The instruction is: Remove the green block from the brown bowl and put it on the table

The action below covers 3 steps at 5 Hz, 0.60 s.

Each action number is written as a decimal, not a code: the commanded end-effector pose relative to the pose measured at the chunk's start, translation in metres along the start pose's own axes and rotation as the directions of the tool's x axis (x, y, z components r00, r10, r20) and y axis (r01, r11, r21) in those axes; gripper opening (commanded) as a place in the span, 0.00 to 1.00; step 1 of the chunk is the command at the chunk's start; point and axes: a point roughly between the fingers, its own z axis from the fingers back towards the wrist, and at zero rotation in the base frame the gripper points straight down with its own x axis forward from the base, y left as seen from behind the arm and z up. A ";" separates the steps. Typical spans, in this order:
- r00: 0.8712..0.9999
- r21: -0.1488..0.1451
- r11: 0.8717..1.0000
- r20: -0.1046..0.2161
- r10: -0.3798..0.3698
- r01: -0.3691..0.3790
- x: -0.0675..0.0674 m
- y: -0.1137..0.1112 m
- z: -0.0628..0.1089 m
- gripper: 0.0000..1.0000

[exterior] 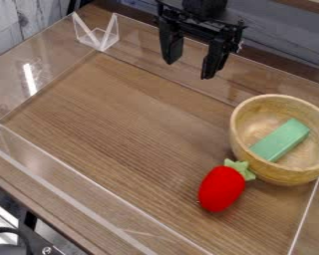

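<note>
Wood-grain worktop (123, 120) with clear acrylic walls. Far centre, the black gripper (191, 57) hangs, jaws apart and seemingly empty. Near right, a red strawberry (222, 188) touches the round wooden bowl (245, 112), which holds the flat green block (281, 139).

Broad bare counter (136, 129) lies open below me and to the left. The brown bowl (250, 157) and strawberry toy (223, 187) crowd the right; clear acrylic walls (69, 194) fence the edges.
</note>
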 end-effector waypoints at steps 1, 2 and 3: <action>0.999 -0.006 0.999 -0.030 -0.033 0.033 0.005 -0.008 -0.010 1.00; 0.990 -0.015 0.991 -0.030 -0.135 0.135 0.005 -0.043 -0.019 1.00; 0.984 -0.022 0.984 -0.022 -0.177 0.176 0.015 -0.071 -0.027 1.00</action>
